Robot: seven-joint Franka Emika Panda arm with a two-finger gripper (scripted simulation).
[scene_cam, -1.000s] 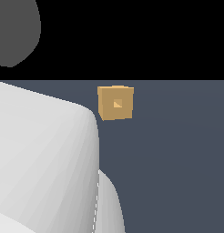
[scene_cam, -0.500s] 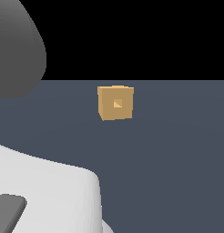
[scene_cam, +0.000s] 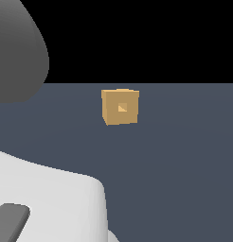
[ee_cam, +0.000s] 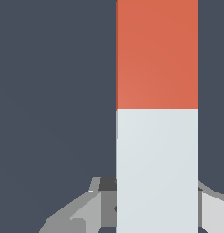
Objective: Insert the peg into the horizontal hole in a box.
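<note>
Slate-grey worktop (scene_cam: 184, 179) runs back to a black backdrop, and on it the box (scene_cam: 120, 107) sits alone, its hole (scene_cam: 121, 108) a small square in the face turned toward the exterior camera. What your coming move turns on is axis against axis: the peg (ee_cam: 156, 54) runs long and straight out from the hand (ee_cam: 156, 207), its pale half nearest the fingers (ee_cam: 89, 207) and its red-orange half beyond, and that line must end up level and pointing into the hole's face. You cannot read from these pictures which way the box lies from the hand, since no view holds both. The wrist view gives you the peg close up between the fingers, which stand on either side of the pale half; whether they are pressed against it or merely flanking it, you cannot tell, as the peg hides the contact. That view shows only bare worktop past the peg, no box. The exterior view gives you the box and hole plainly, but the arm's (scene_cam: 42, 203) white and grey bulk fills the near corner and hides both hand and peg.
</note>
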